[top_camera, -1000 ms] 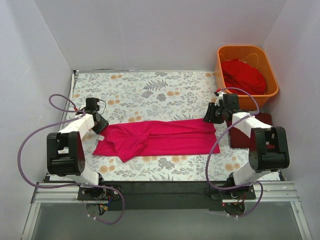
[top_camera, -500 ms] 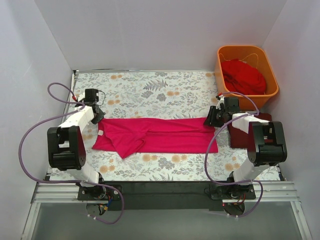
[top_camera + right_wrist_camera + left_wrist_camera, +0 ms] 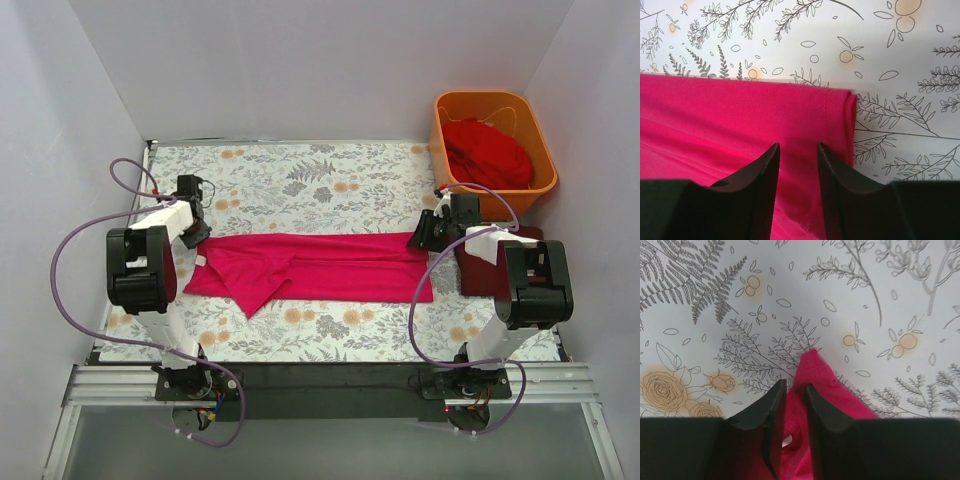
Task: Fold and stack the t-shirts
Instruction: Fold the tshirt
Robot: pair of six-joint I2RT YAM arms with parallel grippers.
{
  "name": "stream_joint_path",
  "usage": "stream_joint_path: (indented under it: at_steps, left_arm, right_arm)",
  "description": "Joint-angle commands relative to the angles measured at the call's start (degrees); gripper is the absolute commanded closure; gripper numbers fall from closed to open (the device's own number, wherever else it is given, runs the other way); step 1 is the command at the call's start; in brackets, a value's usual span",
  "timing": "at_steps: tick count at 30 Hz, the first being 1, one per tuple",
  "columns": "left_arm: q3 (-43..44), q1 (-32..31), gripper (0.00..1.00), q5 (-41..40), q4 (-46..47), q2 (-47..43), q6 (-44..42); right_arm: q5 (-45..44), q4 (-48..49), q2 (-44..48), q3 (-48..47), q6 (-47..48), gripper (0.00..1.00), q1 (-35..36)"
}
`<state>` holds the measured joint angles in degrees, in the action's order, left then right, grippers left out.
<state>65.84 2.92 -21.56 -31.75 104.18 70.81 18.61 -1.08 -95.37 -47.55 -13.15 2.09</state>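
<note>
The scene is enclosed by plain pale walls: a back wall (image 3: pixel 320 70), a left wall (image 3: pixel 60 150) and a right wall (image 3: pixel 600 120). The tabletop (image 3: pixel 320 385) is covered by a grey floral-print cloth (image 3: pixel 320 180); an aluminium rail (image 3: pixel 120 398) is set along its near edge. Soft, even light is cast.

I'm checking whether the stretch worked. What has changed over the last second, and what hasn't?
The left gripper swung farther from the bases, pulling the pinched left corner of the pink t-shirt along; the shirt now lies straighter and flatter. The right gripper stayed at its right end; the maroon t-shirt, scarlet t-shirt and orange tub did not move.
</note>
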Motion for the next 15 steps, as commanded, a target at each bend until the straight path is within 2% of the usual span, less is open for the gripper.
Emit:
stream_joint_path:
  at_steps: [1,2,3,5,6,8,10,15]
  left_arm:
    - [3.4,0.8,0.78,-1.5,0.8,-2.0,-0.3]
    - [3.9,0.8,0.75,-1.1,0.8,-2.5,-0.2]
    - [4.2,0.8,0.66,-0.2,0.8,-3.2,-0.1]
    - [4.6,0.8,0.56,0.6,0.5,-5.6,-0.1]
    - [4.6,0.8,0.47,1.4,0.5,-6.5,-0.1]
    - [3.9,0.7,0.38,2.8,0.2,-10.2,0.1]
    - [2.4,0.2,0.35,5.6,-0.4,-12.8,0.5]
    - [-1.9,-2.1,0.35,10.7,-3.0,-20.7,2.9]
  right_arm:
    - [-3.1,-2.2,-0.5,-0.2,2.5,0.56,-0.6]
    - [-2.9,-2.3,0.2,-0.5,2.9,0.56,-0.4]
    - [-2.9,-2.6,0.6,-1.0,3.3,0.56,-0.2]
    - [-3.2,-3.7,2.3,-1.8,4.1,0.56,0.9]
    - [-4.0,-4.2,2.9,-2.2,4.4,0.56,1.3]
    - [-5.3,-5.5,4.7,-3.1,5.0,0.56,2.8]
    - [-7.0,-6.2,6.5,-3.6,5.8,0.56,4.5]
    - [-8.8,-7.1,9.2,-4.0,8.0,0.57,8.8]
